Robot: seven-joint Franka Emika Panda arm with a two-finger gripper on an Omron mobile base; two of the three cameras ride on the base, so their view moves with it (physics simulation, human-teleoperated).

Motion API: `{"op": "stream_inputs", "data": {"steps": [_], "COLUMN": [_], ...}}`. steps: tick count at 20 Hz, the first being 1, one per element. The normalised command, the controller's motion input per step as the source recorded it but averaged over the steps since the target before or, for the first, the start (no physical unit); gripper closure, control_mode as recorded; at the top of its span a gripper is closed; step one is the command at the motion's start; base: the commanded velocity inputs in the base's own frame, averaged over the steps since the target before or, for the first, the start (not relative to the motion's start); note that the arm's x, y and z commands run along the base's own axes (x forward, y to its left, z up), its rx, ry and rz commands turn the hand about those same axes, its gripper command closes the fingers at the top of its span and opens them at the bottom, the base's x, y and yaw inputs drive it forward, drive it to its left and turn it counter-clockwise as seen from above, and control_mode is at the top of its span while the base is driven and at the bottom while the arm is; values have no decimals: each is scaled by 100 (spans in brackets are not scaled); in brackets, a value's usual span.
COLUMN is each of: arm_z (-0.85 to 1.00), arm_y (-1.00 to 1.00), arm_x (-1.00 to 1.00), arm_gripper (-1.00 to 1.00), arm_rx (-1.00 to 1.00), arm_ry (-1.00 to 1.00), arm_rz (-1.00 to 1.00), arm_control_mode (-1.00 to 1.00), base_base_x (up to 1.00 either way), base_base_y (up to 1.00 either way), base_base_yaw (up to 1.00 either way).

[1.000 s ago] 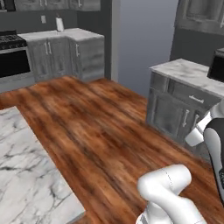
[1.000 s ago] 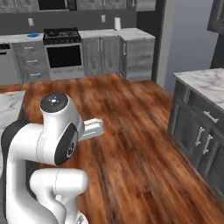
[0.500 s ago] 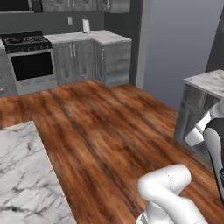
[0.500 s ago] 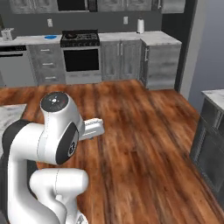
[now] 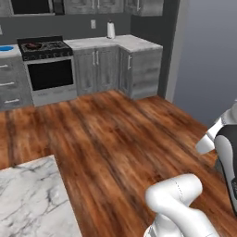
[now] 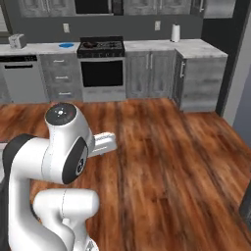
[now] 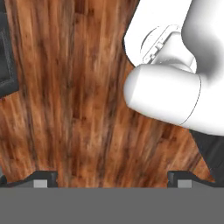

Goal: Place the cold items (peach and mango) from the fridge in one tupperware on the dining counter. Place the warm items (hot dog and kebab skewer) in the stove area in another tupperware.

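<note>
Hand view: fingers (image 7: 112,178) spread wide, nothing between them, over wood floor (image 7: 78,109) | right base view: stove (image 6: 101,61) at far wall, blue item (image 6: 65,46) on surface left of it | task foods, tupperware: cannot tell where.

The arm (image 6: 54,162) is folded over its base, hand (image 7: 111,179) spread wide, pointing downward.

marble counter (image 5: 32,199) cut by frame edge, stove (image 6: 101,46) pan contents indistinct
</note>
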Motion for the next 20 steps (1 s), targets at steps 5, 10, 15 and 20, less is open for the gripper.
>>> {"op": "stream_inputs", "data": {"steps": [5, 10, 15, 20], "arm_z": [0, 0, 0, 0], "arm_y": [0, 0, 0, 0], "arm_x": [0, 0, 0, 0], "arm_gripper": [-100, -100, -100, -100], "arm_rx": [0, 0, 0, 0], "arm_ry": [0, 0, 0, 0], "arm_rz": [0, 0, 0, 0], "arm_control_mode": [100, 100, 100, 100], "base_base_x": [100, 100, 100, 100], "base_base_y": [25, 27, 41, 64], "base_base_yaw": [12, 3, 0, 0]}}
